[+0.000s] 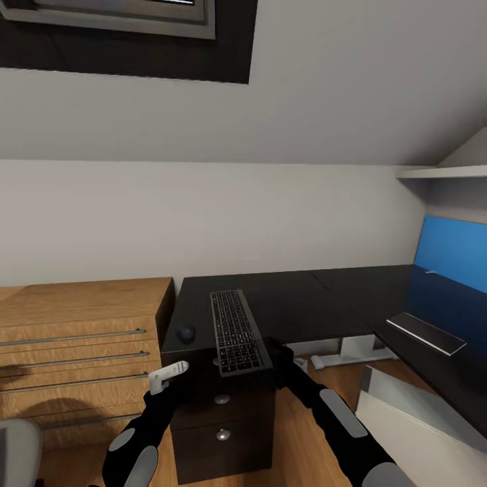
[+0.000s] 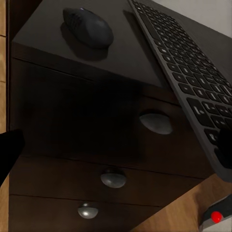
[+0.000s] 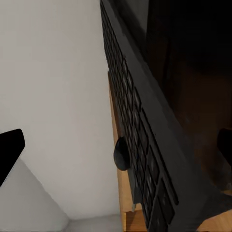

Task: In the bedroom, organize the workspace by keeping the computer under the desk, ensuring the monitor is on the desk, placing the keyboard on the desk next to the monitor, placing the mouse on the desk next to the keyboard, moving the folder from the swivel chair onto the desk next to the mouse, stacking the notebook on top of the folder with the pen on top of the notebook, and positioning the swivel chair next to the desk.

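The black keyboard [image 1: 236, 331] lies lengthwise on the left end of the matt black desk [image 1: 304, 297], its near end past the front edge. A dark mouse [image 1: 184, 333] sits to its left on the desk top. My right gripper [image 1: 272, 352] is at the keyboard's near right corner, open, its fingers [image 3: 10, 151] wide apart with the keyboard [image 3: 140, 130] running between them. My left gripper [image 1: 177, 379] hangs open before the drawer unit [image 2: 96, 130], just below the mouse [image 2: 88, 26] and beside the keyboard [image 2: 188, 72]. The light grey computer [image 1: 406, 419] stands under the right wing, its red light [image 2: 216, 217] showing.
A wooden drawer chest [image 1: 81, 345] adjoins the desk's left side. The grey swivel chair's edge [image 1: 17, 450] shows at the lower left. On the right wing stand a bright blue upright panel [image 1: 450, 253] and a flat dark slab [image 1: 426, 333]. A skylight [image 1: 122, 34] is overhead.
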Robot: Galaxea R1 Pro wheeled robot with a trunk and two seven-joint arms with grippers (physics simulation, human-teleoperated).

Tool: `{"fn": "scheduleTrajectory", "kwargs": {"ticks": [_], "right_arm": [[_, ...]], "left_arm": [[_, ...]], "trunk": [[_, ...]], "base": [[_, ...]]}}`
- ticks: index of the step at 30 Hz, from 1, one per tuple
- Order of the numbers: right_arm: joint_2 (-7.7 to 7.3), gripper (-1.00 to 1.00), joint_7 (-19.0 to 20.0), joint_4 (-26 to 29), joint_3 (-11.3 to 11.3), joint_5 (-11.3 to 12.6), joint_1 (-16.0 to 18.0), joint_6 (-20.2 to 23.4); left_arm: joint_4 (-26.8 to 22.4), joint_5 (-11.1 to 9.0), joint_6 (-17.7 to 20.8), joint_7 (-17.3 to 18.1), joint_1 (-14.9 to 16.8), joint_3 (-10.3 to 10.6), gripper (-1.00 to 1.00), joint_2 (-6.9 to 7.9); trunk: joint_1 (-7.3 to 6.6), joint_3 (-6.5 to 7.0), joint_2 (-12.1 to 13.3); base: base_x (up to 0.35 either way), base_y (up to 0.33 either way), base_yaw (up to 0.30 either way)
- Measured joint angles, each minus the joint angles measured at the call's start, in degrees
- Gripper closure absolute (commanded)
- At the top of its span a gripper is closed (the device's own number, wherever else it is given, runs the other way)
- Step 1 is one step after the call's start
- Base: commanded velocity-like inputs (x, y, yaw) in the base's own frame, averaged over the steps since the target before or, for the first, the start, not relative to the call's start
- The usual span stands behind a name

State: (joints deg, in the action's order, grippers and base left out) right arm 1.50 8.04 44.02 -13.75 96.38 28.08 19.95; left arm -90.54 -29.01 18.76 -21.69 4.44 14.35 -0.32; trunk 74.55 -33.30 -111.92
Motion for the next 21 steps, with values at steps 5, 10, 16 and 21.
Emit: {"fn": "scheduleTrajectory", "kwargs": {"ticks": [5,10,16,21], "right_arm": [[-1.03,-1.0,-0.12,-0.02,2.13,0.0,0.0,0.0],[-1.55,-1.0,-0.22,-0.03,4.22,0.08,0.0,-0.01],[-2.61,-1.0,-0.56,-0.01,5.67,-0.09,0.0,-0.1],[-3.8,-1.0,-2.51,0.19,5.94,-0.36,0.0,-1.21]], "left_arm": [[0.0,0.0,0.0,0.0,0.0,0.0,-1.0,0.03],[0.0,0.0,0.02,0.0,0.0,0.0,-1.0,0.04],[0.0,0.0,0.07,0.0,0.0,0.0,-1.0,0.03],[0.0,0.06,0.08,0.0,0.0,0.0,-1.0,-0.02]], "trunk": [[0.0,0.0,0.0],[0.0,0.0,0.0],[0.0,0.0,0.0],[0.0,0.0,0.0]], "base": [[0.0,0.0,0.0],[0.0,0.0,0.0],[0.0,0.0,0.0],[0.0,0.0,0.0]]}}
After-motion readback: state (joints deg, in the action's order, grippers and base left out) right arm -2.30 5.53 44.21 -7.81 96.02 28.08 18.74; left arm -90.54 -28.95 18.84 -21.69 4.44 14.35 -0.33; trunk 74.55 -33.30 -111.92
